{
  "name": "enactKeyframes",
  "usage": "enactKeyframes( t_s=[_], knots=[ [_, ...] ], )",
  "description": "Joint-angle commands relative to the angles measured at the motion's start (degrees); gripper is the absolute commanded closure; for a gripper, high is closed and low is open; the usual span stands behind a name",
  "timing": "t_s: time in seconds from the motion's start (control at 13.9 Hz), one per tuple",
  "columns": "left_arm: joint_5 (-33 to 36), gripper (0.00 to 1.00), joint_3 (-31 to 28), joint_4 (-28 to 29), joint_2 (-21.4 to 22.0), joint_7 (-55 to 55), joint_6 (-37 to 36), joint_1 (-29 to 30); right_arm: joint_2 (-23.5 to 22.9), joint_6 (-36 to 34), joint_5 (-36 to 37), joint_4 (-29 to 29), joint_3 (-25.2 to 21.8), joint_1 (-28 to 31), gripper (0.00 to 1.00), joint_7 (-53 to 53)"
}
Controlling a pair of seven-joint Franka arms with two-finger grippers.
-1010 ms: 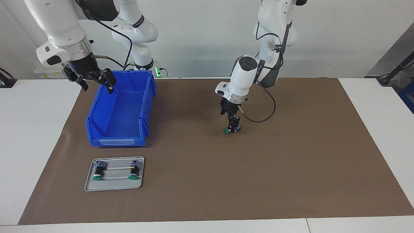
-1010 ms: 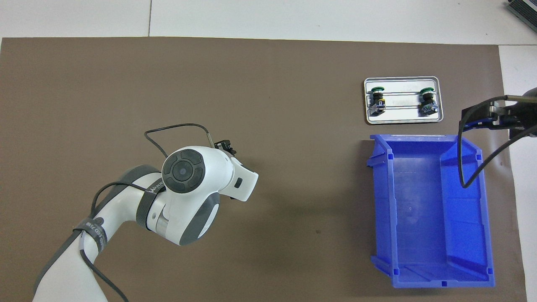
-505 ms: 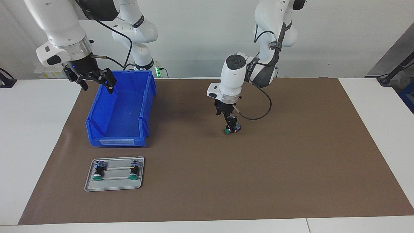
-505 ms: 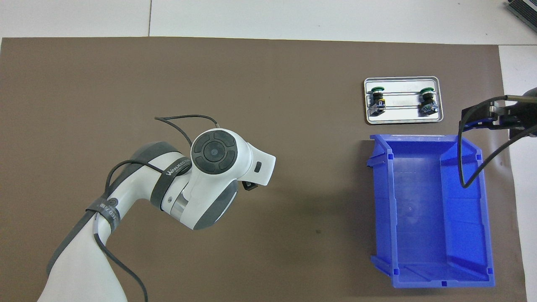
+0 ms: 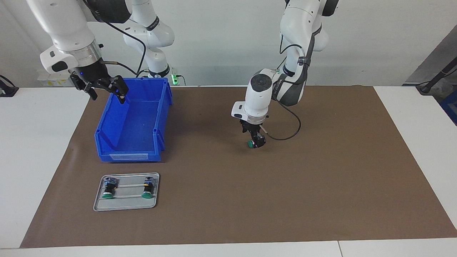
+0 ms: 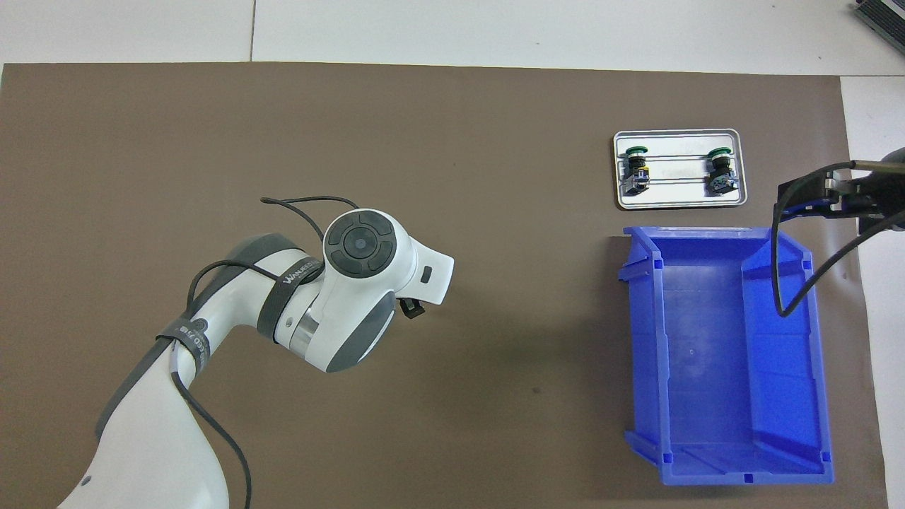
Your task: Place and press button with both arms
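The button [image 5: 252, 144] is under the open left gripper [image 5: 257, 141], on the middle of the brown mat [image 5: 321, 178]. It is lying down, with the green cap turned away from the robots. The right gripper [image 5: 107, 89] is held open over the blue bin [image 5: 162, 117], waiting. Two more buttons [image 5: 107, 188] lie on the small tray [image 5: 125, 205].

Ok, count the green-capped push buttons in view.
3. Two lie on the metal tray: button one, button two. The third button is at the left end effector, on the mat.
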State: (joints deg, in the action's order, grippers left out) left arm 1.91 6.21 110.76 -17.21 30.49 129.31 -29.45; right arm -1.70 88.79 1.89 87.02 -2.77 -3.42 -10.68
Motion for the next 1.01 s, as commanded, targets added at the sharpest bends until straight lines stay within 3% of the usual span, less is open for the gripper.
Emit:
enactKeyframes(
  t_s=[0.0,0.14,0.94],
  knots=[
    [1.26,0.0,0.11,2.79,1.03,2.71,1.72,0.35,1.17,1.03,-0.66,1.49,0.23,0.34,0.0,-0.22],
    [1.26,0.0,0.11,5.07,1.12,3.52,5.5,0.79,1.17,1.03,-0.66,1.49,0.23,0.34,0.0,-0.13],
    [1.26,0.0,0.11,8.51,1.04,7.83,9.74,0.79,1.17,1.03,-0.66,1.49,0.23,0.34,0.0,-0.13]
  ],
)
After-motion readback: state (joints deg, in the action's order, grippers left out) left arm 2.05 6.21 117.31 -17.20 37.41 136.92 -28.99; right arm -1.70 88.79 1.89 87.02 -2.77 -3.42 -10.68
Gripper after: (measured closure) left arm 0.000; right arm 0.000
